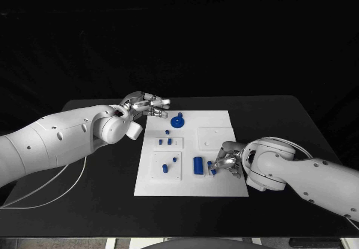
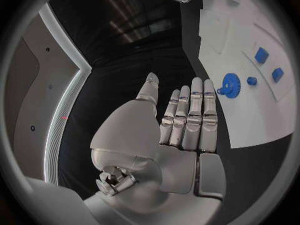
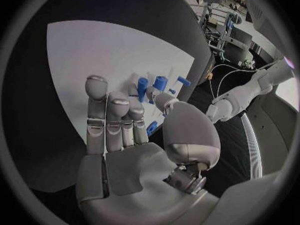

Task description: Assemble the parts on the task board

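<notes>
Black table (image 1: 277, 119) under white task board (image 1: 217, 122)

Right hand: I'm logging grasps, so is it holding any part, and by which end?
The right hand seems to pinch a small blue part at the task board's right edge; the hold point cannot be told. The left hand holds nothing.

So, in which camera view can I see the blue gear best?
The left wrist view: the blue gear lies close on the task board, unobstructed, its teeth visible, just past the left hand. The head view shows it small, as a round blue piece. In the right wrist view I cannot identify it.
</notes>
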Tool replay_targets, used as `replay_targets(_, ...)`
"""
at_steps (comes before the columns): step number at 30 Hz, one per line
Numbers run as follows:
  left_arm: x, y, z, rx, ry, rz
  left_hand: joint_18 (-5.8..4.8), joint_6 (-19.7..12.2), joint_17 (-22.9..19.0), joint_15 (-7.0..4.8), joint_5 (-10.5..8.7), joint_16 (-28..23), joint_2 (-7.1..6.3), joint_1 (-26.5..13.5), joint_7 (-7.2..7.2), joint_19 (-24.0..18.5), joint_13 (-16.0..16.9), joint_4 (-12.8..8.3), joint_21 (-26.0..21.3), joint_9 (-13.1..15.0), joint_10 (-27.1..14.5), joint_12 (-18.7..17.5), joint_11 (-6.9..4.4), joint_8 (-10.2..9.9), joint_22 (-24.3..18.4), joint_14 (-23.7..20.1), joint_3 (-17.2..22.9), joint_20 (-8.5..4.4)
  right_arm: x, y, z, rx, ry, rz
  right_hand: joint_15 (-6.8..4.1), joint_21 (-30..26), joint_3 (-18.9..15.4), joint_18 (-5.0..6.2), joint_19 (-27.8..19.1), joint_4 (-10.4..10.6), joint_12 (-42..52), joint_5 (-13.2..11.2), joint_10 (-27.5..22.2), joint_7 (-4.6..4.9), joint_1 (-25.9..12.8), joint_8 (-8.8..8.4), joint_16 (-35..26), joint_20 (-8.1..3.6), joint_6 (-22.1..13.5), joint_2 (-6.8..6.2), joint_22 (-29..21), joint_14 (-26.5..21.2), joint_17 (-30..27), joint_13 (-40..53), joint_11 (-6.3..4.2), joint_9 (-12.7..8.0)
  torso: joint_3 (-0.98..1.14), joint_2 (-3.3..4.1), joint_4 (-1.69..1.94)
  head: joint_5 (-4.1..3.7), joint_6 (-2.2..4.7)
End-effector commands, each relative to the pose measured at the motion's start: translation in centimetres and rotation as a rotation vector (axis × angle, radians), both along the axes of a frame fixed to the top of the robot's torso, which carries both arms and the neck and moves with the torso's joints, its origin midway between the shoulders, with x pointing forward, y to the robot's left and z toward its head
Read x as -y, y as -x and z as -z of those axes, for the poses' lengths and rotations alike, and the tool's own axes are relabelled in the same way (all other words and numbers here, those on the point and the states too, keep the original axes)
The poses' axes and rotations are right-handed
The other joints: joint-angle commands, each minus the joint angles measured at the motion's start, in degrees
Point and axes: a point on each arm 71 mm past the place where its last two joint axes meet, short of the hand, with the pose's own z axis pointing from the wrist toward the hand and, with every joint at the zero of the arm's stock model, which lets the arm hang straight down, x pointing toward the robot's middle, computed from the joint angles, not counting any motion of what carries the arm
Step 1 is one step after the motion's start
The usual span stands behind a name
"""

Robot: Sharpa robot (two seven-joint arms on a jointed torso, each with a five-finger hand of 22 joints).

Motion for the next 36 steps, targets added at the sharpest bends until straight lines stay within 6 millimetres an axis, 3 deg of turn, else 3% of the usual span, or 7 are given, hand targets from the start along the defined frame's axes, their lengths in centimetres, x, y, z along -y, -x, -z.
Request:
replay_targets(1, 0.2, 0.05, -0.09, 0.004, 0.004, 0.016, -0.35, -0.5, 0.0, 0.04, -0.3, 0.1, 0.32, -0.1, 0.03, -0.2, 0.0, 0.4, 0.3, 0.0, -0.3, 0.0, -0.08, -0.1, 0.0, -0.2, 0.0, 0.18, 0.0, 0.08, 0.1, -0.008, 0.017, -0.002, -0.09, -0.2, -0.2, -0.07, 2.4, 1.0, 0.0, -1.0, 0.0, -0.05, -0.6, 0.08, -0.3, -0.39, 0.1, -0.5, -0.1, 0.2, -0.1, -0.1, -0.2, 0.0, -0.01, 0.01, -0.03, 0.07, 0.01)
replay_targets(4, 0.21, 0.04, -0.08, 0.005, 0.003, 0.015, -0.35, -0.5, 0.0, 0.04, -0.3, 0.1, 0.32, -0.1, 0.03, -0.2, 0.0, 0.4, 0.3, 0.0, -0.3, 0.0, -0.08, -0.1, 0.0, -0.2, 0.0, 0.18, 0.03, 0.04, 0.09, -0.005, 0.014, 0.001, -0.07, -0.3, -0.7, -0.04, 2.4, 2.7, -0.1, -4.5, 0.1, -0.06, -0.9, 0.06, -0.3, -0.38, 0.1, -1.15, -0.2, 0.2, -0.1, -0.2, -0.15, 0.0, 0.0, 0.0, 0.01, 0.11, 0.03)
replay_targets(7, 0.2, 0.03, -0.08, 0.005, 0.002, 0.017, -0.35, -0.5, 0.0, 0.04, -0.3, 0.1, 0.31, -0.1, 0.03, -0.2, 0.0, 0.4, 0.3, 0.0, -0.3, 0.0, -0.08, -0.1, 0.0, -0.2, 0.0, 0.18, 0.06, 0.02, 0.1, -0.005, 0.011, 0.002, -0.1, -0.2, -1.7, -0.04, 2.4, 5.3, -0.1, -5.4, 0.1, -0.01, -1.6, 0.1, -0.3, -0.43, 0.3, -2.24, -0.2, 0.2, 0.0, -0.3, -0.11, 0.0, 0.03, 0.01, 0.01, 0.11, 0.03)
replay_targets(17, 0.19, 0.03, -0.09, 0.009, -0.002, 0.02, -0.36, -0.4, 0.0, 0.05, 0.77, 0.1, 0.11, 0.3, 0.01, -0.3, 0.0, 0.0, 0.3, 0.0, -0.3, 0.0, -0.09, -0.1, 0.0, -0.3, 0.0, 0.18, 0.13, 0.02, 0.14, -0.008, 0.011, 0.001, -0.2, -0.1, -6.2, -0.32, 2.4, 10.4, -0.5, -5.4, 0.3, -0.03, 0.5, 0.11, -0.5, -0.65, 0.4, -4.37, -0.2, 0.2, 0.3, -0.3, -0.16, 0.0, 0.04, 0.0, -0.06, 0.07, 0.03)
replay_targets(22, 0.18, 0.03, -0.09, 0.009, -0.003, 0.019, -0.36, -0.4, 0.0, 0.05, 0.74, 0.1, 0.11, 0.3, 0.01, -0.3, 0.0, 0.0, 0.3, 0.0, -0.3, 0.0, -0.09, -0.1, 0.0, -0.3, 0.0, 0.19, 0.21, 0.03, 0.15, -0.009, 0.013, 0.0, -0.21, -0.2, -6.3, -0.32, 2.4, 10.3, -0.6, -5.4, 0.3, -0.03, 2.0, 0.1, -0.6, -0.66, 0.4, -4.71, -0.2, 0.2, 0.4, -0.2, -0.17, 0.0, 0.04, 0.02, -0.04, 0.03, 0.05)
replay_targets(29, 0.17, 0.03, -0.08, 0.008, -0.003, 0.019, -0.36, -0.4, 0.0, 0.05, 0.74, 0.1, 0.11, 0.3, 0.01, -0.3, 0.0, 0.0, 0.3, 0.0, -0.3, 0.0, -0.09, -0.1, 0.0, -0.3, 0.0, 0.19, 0.4, -0.05, 0.23, -0.012, 0.016, -0.001, -0.22, -0.3, -5.6, -0.35, 2.4, 6.6, -0.5, -5.4, 0.3, -0.14, 6.1, 0.09, -0.7, -0.64, 0.5, -3.33, -0.2, 0.3, 0.5, -0.1, -0.26, 0.0, 0.0, 0.02, 0.01, -0.09, 0.06)
replay_targets(36, 0.16, 0.03, -0.09, 0.009, -0.003, 0.018, -0.35, -0.4, 0.0, 0.04, 0.7, 0.1, 0.25, 0.3, 0.01, -0.3, 0.0, -0.1, 0.3, 0.0, -0.3, 0.0, -0.1, -0.1, 0.0, -0.2, 0.0, 0.17, 0.42, -0.25, 0.43, -0.016, 0.021, -0.007, -0.18, -0.2, -10.3, -0.4, 2.4, -0.9, -0.2, -5.4, 0.3, -0.37, 10.6, 0.07, -0.7, -0.58, 0.7, -0.28, -0.1, 0.3, 0.5, 0.2, -0.34, 0.0, 0.01, -0.04, -0.04, -0.16, 0.11)
